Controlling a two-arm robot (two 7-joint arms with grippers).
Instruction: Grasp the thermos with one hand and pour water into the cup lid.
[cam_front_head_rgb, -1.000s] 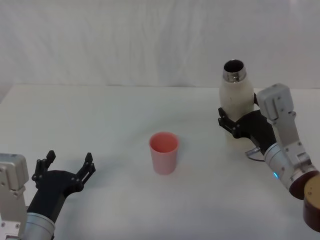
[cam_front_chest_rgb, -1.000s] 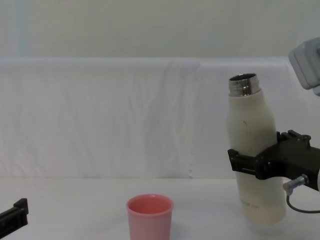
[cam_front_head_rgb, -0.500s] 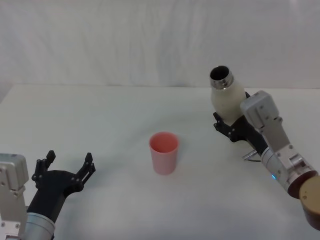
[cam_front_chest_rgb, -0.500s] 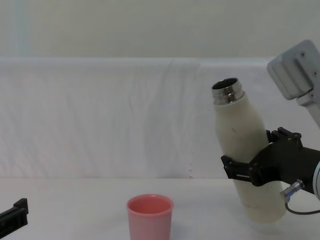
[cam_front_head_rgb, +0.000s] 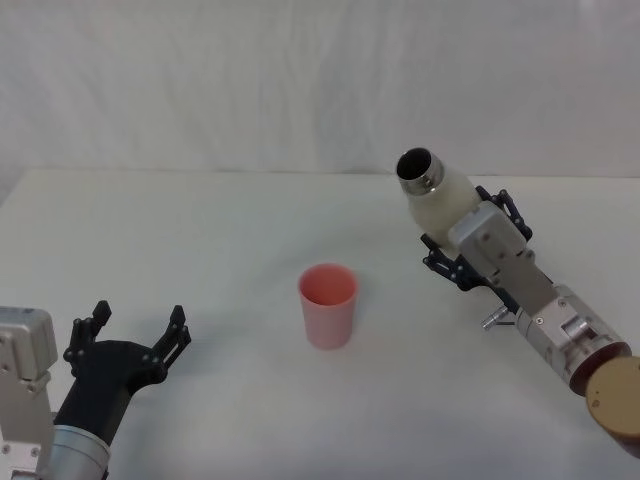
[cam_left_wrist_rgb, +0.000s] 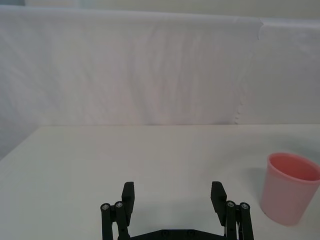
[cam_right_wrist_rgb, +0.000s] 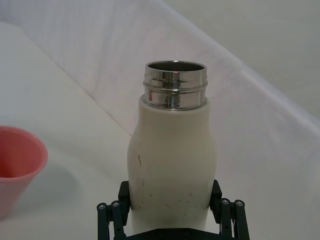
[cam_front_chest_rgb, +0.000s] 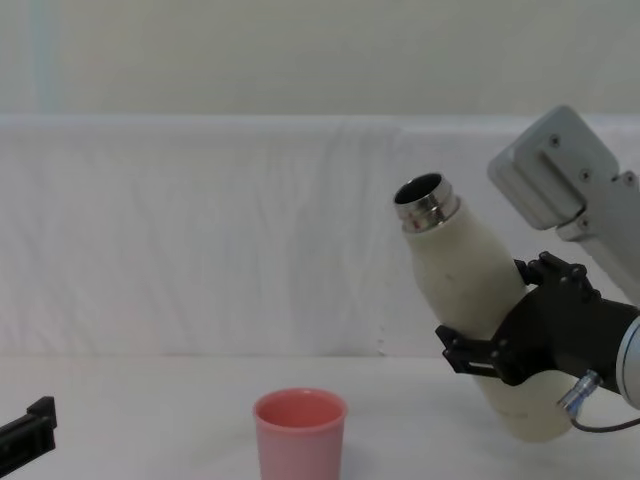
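The cup lid sits on a white table (cam_front_head_rgb: 230, 230) backed by a draped white cloth (cam_front_head_rgb: 300, 80), which takes up most of each view. Above that table the cream bottle is held up off the surface on the robot's right side, tilted so its open steel neck (cam_front_chest_rgb: 427, 202) leans toward the middle, where the cup lid stands; in the chest view its base points down and to the right while the mouth points up and left. The right hand (cam_front_chest_rgb: 500, 345) is clamped around the lower body of the bottle, black fingers (cam_right_wrist_rgb: 111, 212) pressed on both sides of it, with the grey and silver arm (cam_front_head_rgb: 540, 310) running back toward the lower right. The left gripper (cam_front_head_rgb: 135, 340) rests low near the front left edge of the table, well apart from everything else, its black fingers (cam_left_wrist_rgb: 128, 195) spread wide with nothing between them. The pink cup lid stands upright near the middle of the table, between the two arms, with its mouth open and clear of the bottle's neck.
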